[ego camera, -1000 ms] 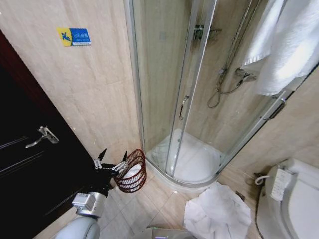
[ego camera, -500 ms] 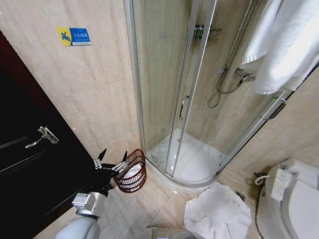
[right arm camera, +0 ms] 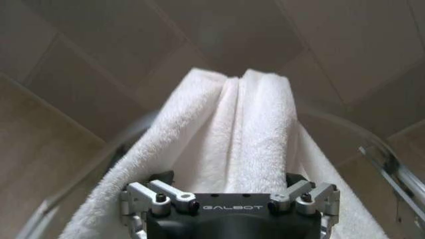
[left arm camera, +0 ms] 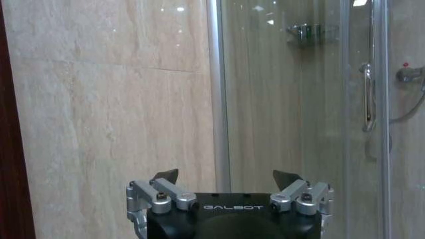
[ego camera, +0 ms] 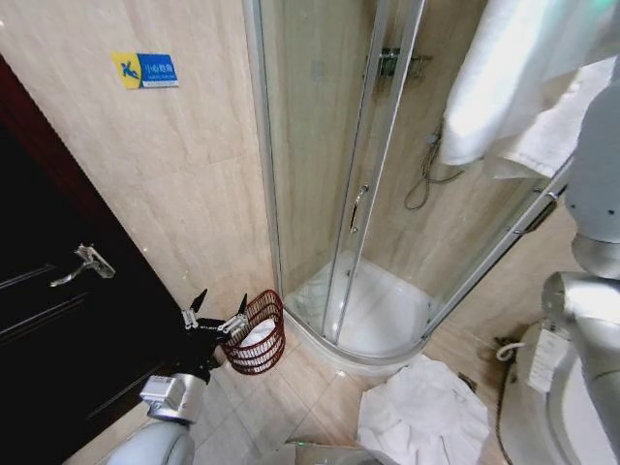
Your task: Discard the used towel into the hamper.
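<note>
The towel (ego camera: 523, 87) hangs high up over the top of the shower glass (ego camera: 320, 174), on the right side of the head view. It is white and thick, and it falls in soft folds. The right gripper (right arm camera: 229, 181) is right up against the towel, with folds of the cloth lying between its two fingers. The fingers are still open, not closed on the cloth, and their tips are hidden. The right arm (ego camera: 591, 291) reaches up along the right edge of the head view.

The hamper (ego camera: 258, 334) sits on the floor (ego camera: 291, 397) far below, near the corner where the tiled wall (ego camera: 184, 194) meets the shower. It is a dark red wire basket, and something white lies inside it. The left gripper (ego camera: 219, 310) is held low just beside the hamper, with its fingers apart and nothing in them.

Another white cloth (ego camera: 421, 412) lies bunched on the floor in front of the shower. A toilet (ego camera: 542, 387) stands at the right, partly behind the right arm. A dark door (ego camera: 58, 320) with a silver handle (ego camera: 85, 263) is on the left
</note>
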`<state>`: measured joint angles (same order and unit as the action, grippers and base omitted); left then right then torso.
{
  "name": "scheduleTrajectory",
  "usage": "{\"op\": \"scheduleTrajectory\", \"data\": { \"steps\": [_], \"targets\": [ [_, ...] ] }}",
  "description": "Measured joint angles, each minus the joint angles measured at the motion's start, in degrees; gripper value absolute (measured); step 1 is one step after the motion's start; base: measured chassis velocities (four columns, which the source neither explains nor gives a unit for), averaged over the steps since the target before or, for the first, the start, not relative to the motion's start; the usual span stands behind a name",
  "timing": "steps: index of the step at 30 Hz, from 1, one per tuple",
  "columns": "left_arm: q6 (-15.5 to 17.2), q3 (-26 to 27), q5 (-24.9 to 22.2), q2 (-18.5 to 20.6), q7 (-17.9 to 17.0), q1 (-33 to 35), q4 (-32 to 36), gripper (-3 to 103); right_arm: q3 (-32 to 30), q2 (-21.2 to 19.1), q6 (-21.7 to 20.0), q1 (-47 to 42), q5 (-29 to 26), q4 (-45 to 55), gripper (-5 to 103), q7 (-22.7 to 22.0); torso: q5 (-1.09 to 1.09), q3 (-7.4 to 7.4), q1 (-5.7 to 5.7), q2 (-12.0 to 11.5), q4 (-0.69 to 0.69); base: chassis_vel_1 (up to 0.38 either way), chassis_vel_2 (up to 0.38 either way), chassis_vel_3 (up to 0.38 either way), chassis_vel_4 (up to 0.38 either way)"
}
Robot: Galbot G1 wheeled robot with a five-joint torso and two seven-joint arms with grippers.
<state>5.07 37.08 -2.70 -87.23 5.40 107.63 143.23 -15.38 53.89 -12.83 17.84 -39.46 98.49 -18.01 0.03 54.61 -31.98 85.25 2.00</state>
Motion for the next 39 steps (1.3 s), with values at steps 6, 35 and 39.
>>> {"op": "scheduleTrajectory", "data": {
  "steps": [6,35,39],
  "targets": [
    [0.0,0.0,0.0,0.0,0.0,0.0,0.0,94,-1.6,-3.3,-1.9,-1.9,-5.4,6.3,100,-2.1,-0.02,-0.01,0.02,0.0,0.00,0.000,0.000,0.000,0.000],
    [0.0,0.0,0.0,0.0,0.0,0.0,0.0,94,5.2,-3.2,4.3,10.0,11.8,-17.8,100,9.0,-0.03,0.00,0.01,0.0,0.01,0.000,0.000,0.000,0.000],
    [0.0,0.0,0.0,0.0,0.0,0.0,0.0,94,6.5,-2.3,4.3,13.1,11.8,-20.4,101,9.5,-0.06,0.00,0.01,0.0,0.02,0.000,0.000,0.000,0.000]
  ]
}}
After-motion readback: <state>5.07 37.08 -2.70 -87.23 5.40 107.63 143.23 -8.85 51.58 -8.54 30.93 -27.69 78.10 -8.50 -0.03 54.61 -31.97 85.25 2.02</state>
